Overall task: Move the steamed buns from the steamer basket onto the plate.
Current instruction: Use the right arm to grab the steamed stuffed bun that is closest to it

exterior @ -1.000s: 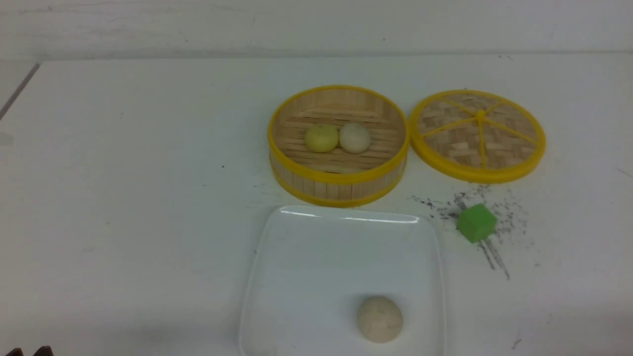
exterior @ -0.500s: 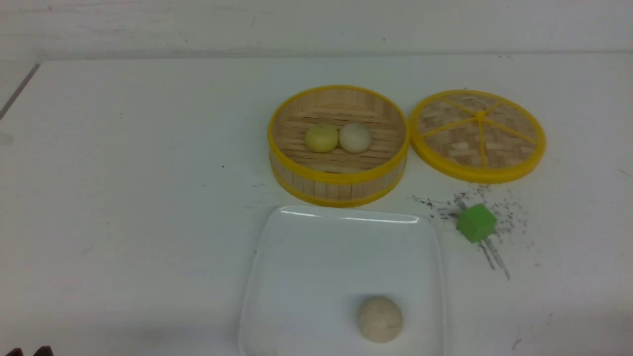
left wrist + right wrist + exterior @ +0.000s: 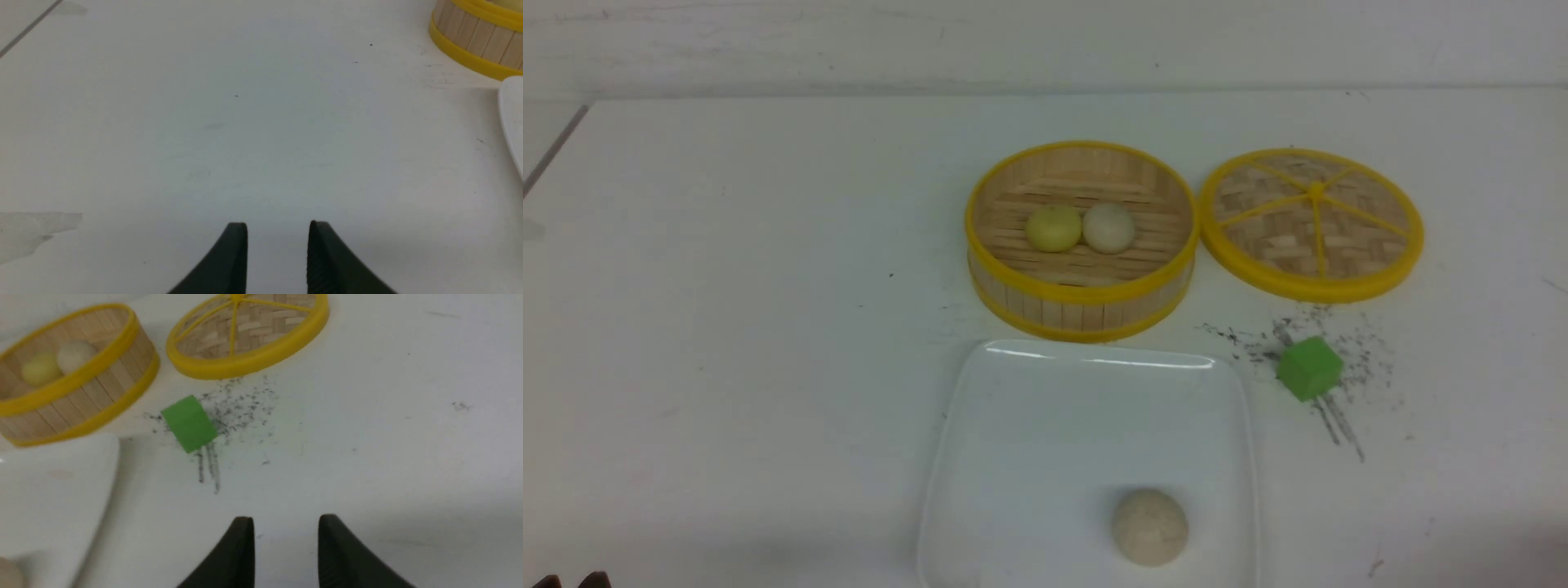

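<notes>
Buns number three. Two sit touching on the slatted floor of the one steamer basket [image 3: 1081, 304]: a pale yellow bun [image 3: 1054, 228] on the robot's left and a cream-white bun [image 3: 1108, 227] on its right, so the pair's line runs left to right. Both are round, with no long axis to tell. A third, speckled beige bun [image 3: 1150, 527] lies on the single white square plate [image 3: 1029, 425], toward its near right part. The plate lies just in front of the basket, on the robot's side. The basket stands upright, and its open top leaves the buns exposed. One woven lid [image 3: 1312, 224] lies flat just beside the basket on the right. One green cube [image 3: 1309, 368] sits near the lid amid dark smudges [image 3: 1364, 347] on the counter [image 3: 727, 327]. The left gripper [image 3: 278, 223] and the right gripper [image 3: 286, 517] each hang over bare counter, fingers parted and empty.
</notes>
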Robot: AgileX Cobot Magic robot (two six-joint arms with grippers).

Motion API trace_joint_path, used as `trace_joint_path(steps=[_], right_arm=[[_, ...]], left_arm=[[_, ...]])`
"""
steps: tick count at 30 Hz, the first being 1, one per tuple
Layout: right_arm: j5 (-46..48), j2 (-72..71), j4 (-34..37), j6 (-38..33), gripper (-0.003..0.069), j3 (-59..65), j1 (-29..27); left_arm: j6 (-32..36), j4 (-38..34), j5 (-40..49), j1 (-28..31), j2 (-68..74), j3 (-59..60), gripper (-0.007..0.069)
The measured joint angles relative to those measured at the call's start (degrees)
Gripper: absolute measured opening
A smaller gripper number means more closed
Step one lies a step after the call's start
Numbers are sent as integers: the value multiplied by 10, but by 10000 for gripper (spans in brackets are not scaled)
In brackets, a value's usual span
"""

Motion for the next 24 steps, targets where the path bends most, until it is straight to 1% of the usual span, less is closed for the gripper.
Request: trace_joint_path(steps=[1, 5, 9, 13, 14, 15, 19, 24], right_arm=[[-3, 0, 25, 29, 243, 0, 0], [-16, 0, 56, 50, 243, 0, 0], [-36, 0, 78, 54, 243, 0, 0], [-78, 0, 129, 54, 243, 0, 0], [-81, 0, 132, 54, 243, 0, 0], [-82, 0, 154, 55, 243, 0, 0], [-75, 0, 189, 55, 243, 0, 0], [-57, 0, 197, 56, 243, 0, 0]], left_arm=[[0, 0, 0, 0, 0, 0, 241], [0, 0, 0, 0, 0, 0, 241], [0, 0, 0, 0, 0, 0, 241], [0, 0, 0, 0, 0, 0, 241], [0, 0, 0, 0, 0, 0, 241], [0, 0, 0, 0, 0, 0, 241], [0, 0, 0, 0, 0, 0, 241], [0, 0, 0, 0, 0, 0, 241]])
